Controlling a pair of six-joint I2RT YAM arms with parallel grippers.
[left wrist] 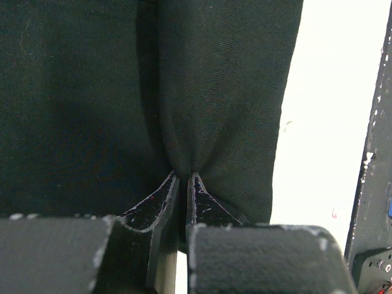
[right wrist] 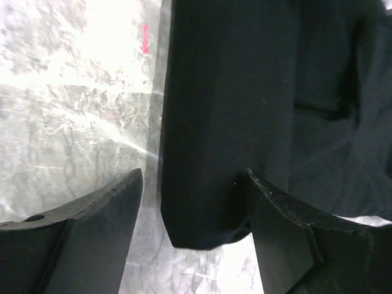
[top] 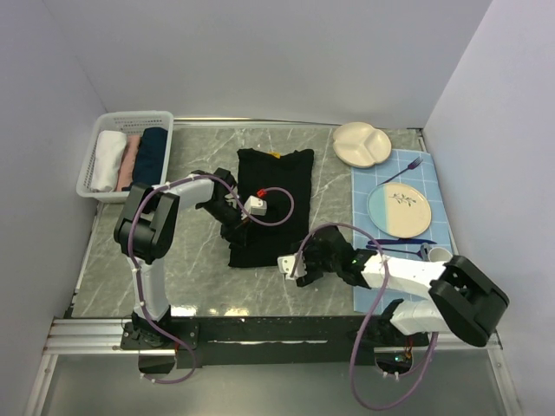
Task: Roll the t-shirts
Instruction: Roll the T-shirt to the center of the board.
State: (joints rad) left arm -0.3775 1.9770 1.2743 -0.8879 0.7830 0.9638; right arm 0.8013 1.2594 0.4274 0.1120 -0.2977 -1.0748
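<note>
Your black t-shirt (top: 277, 186) is lying folded long in the middle of the table (top: 195, 277). It is soft, light and floppy. Your left gripper (left wrist: 182, 179) is pinching its cloth tight. Your right gripper (right wrist: 194, 180) is hanging open around the near corner; grab there.

The top view looks down on the table (top: 199, 286); both wrist views sit close over the t-shirt (top: 290, 173).
</note>
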